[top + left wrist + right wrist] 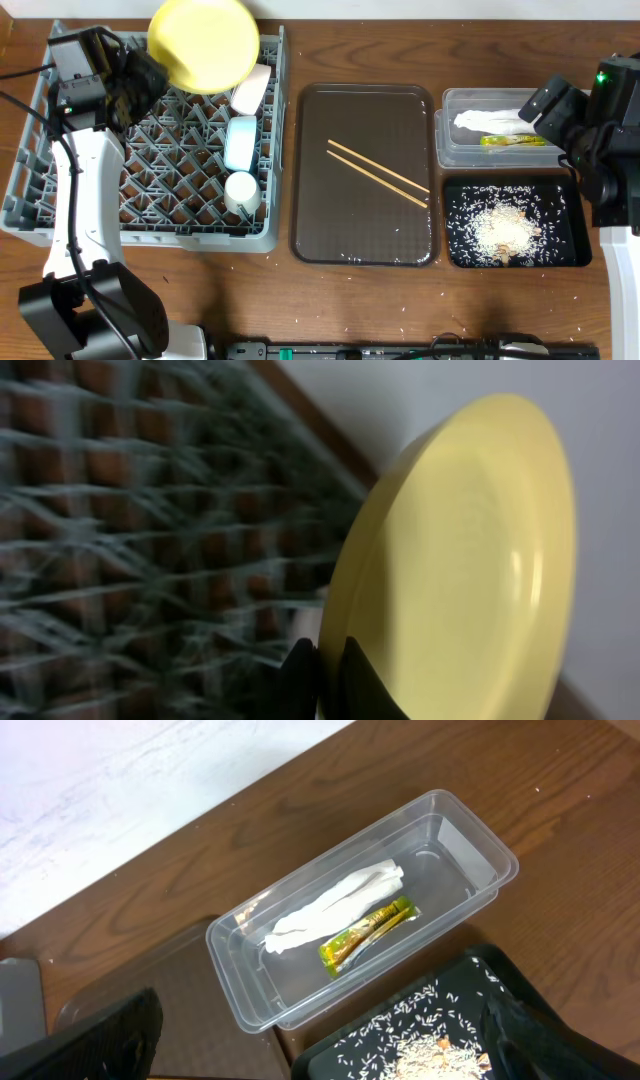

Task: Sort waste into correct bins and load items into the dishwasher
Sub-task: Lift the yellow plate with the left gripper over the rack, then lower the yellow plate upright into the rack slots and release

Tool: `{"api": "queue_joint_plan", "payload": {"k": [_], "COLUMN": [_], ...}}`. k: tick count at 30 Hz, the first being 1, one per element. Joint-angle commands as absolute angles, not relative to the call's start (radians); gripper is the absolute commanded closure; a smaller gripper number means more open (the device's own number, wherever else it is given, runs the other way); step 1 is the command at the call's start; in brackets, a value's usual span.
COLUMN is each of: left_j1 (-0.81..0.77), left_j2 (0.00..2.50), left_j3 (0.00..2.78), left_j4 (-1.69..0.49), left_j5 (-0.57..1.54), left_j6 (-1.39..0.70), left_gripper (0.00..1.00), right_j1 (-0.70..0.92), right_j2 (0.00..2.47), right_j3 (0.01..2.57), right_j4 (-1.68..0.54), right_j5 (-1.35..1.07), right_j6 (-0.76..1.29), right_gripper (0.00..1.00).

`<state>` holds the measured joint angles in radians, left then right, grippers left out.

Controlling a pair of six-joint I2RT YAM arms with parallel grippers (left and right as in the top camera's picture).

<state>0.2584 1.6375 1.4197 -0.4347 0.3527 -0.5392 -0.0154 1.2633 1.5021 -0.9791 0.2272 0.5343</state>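
My left gripper (150,72) (332,660) is shut on the rim of the round yellow plate (205,42) (470,560). It holds the plate tilted on edge over the far side of the grey dishwasher rack (30,215) (120,510). In the rack lie a white bowl (252,88), a light blue bowl (241,140) and a small white cup (241,190). Two chopsticks (378,172) lie on the brown tray (365,245). My right gripper (560,110) (322,1005) hangs open and empty above the clear tub (447,150) (250,980), which holds the tissue (335,905) and the wrapper (367,930).
A black tray (575,215) (340,1050) with rice-like crumbs (505,228) (430,1045) sits in front of the clear tub. Stray crumbs dot the wooden table near the front edge. A pale wall rises behind the table.
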Motion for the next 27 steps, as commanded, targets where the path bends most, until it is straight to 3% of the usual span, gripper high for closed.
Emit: {"api": "queue_joint_plan", "payload": {"k": [1,6,13,27], "left_j1": [0.257,0.257,0.249,0.165], "left_j2": [1.615,1.621,1.677,1.732], "left_j3": [1.422,1.408,1.408,1.408], "left_j4": [-0.463,-0.472,-0.472,-0.466], "left_j5": [0.141,-0.057,-0.09,-0.369], "left_j6": [-0.4,-0.33,-0.261,-0.231], "left_gripper": [0.93,0.93,0.92,0.93], "right_j1": [-0.019,-0.019,-0.019,-0.019], "right_j2": [1.266,1.266,1.266,1.266], "right_j3": [1.502,1.502,1.502,1.502], "right_j4": [-0.981,-0.981,-0.981,-0.981], "right_j5": [0.231,0.231,0.231,0.231], "right_j6": [0.545,0.545,0.545,0.545], "right_gripper": [0.01,0.01,0.01,0.01]}}
